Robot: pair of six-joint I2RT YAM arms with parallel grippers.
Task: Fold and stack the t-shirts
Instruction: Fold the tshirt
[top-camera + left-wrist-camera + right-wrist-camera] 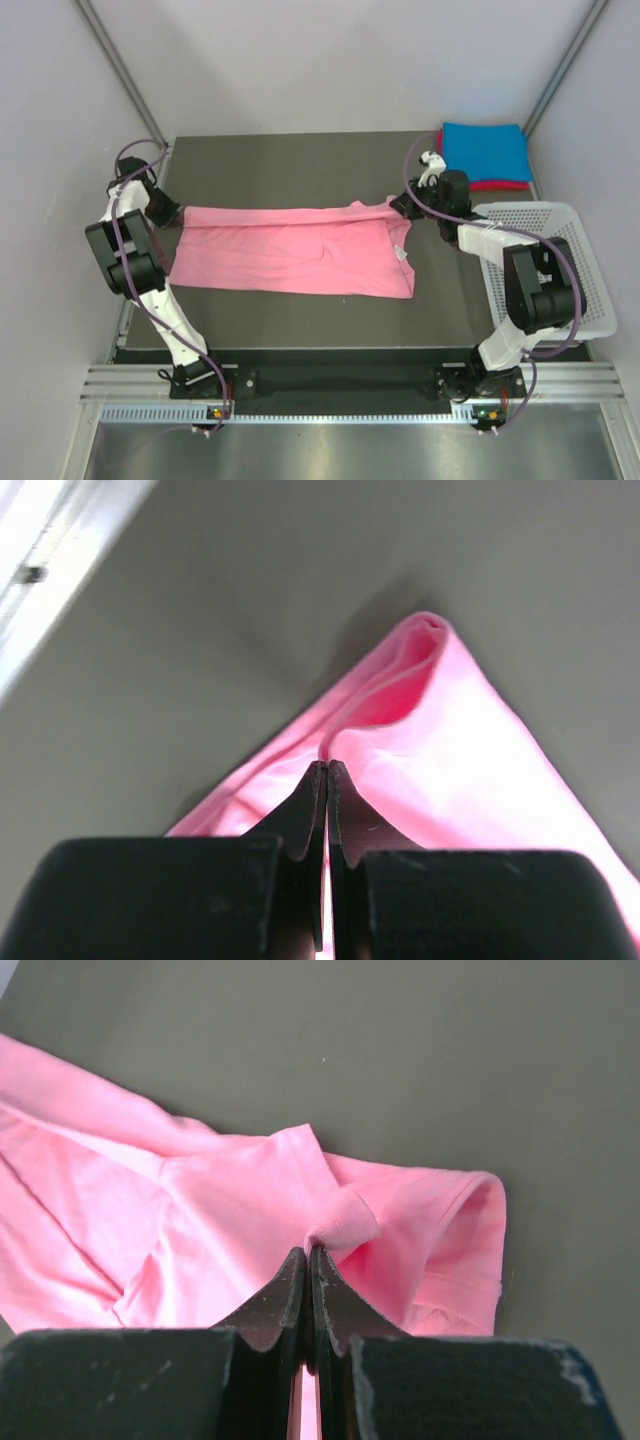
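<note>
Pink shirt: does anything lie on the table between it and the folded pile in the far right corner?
Nothing visible: only bare table separates the pink shirt from the pile; the basket sits aside.

No writing, brand, number or sign can be read in any view. The only label is a small white tag (403, 256) on the pink t-shirt (290, 250). It sits near the right gripper (394, 206), on the side toward that arm's base, and any print on it is too small to make out.
</note>
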